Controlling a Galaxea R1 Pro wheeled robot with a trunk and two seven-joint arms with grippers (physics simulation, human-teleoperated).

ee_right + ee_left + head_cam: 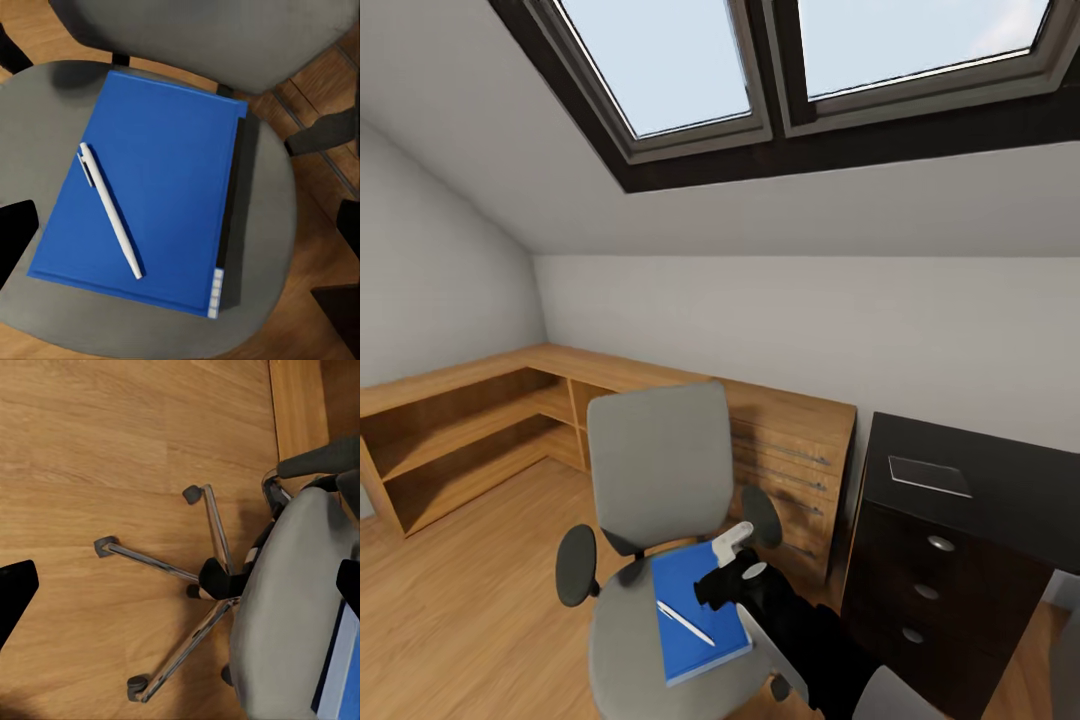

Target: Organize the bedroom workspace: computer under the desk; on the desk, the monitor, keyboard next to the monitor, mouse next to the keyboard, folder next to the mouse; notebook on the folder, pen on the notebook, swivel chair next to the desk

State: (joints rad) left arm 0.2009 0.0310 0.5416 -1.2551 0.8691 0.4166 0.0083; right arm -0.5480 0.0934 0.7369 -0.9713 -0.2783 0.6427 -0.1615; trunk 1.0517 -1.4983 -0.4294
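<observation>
Pen (109,211) on folder (161,180) (chair (660,470) seat)

The right arm (800,630) is a thick, matte black limb with rounded segments. Behind the end effector (732,570) it bears a small white block and a pale grey round cap on black housing. Farther back from the end effector a light grey curved shell (890,700) covers the body. In both wrist views the fingers (15,236) are plain matte black, flat, blunt-tipped slabs, without markings, screws or cables.
</observation>
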